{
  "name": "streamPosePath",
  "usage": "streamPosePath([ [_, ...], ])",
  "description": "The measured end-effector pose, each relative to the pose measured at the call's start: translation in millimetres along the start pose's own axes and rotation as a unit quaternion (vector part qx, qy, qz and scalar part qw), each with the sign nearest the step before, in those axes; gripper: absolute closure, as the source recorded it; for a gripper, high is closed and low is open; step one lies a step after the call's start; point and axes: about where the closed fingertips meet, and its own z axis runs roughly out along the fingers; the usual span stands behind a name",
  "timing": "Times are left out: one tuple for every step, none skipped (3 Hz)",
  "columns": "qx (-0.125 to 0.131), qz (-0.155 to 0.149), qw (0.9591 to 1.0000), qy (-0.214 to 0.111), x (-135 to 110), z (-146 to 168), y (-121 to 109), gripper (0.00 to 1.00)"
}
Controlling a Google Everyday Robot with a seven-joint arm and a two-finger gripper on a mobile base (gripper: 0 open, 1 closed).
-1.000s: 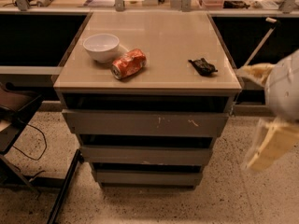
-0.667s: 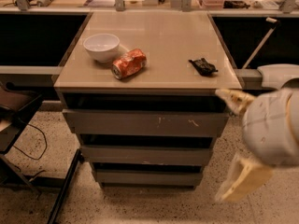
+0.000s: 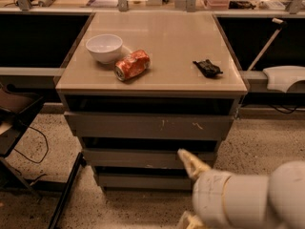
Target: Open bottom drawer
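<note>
The claw [image 3: 185, 189] hangs at the picture's 5 o'clock, its two pale fingers spread apart and gripping nothing. The bottom drawer [image 3: 138, 181], lowest of three grey fronts, sits pushed in at the claw's 9 o'clock, its long axis running 9 to 3. The worktop [image 3: 176, 37] carries one bowl [image 3: 104, 46], one crushed can [image 3: 132, 65] and one black object [image 3: 207, 67].

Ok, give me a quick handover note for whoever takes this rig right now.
Gripper: jaws open, holding nothing, low in front of the cabinet, towards its right side.
Bottom drawer: looks shut, not gripped.
Done: nothing on the drawer yet.
Left: catch the bottom drawer's front and pull it out.
On top: bowl, crushed can, small black item.
</note>
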Motion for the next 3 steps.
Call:
streamPosePath([
  [-0.067, 0.079, 0.9935, -0.048, 20.1, 86.4, 67.0, 0.0],
  [-0.158, 0.16, 0.9742, -0.016, 78.1, 151.4, 152.9, 0.0],
  [-0.204, 0.206, 0.957, 0.011, 107.4, 172.8, 202.5, 0.0],
])
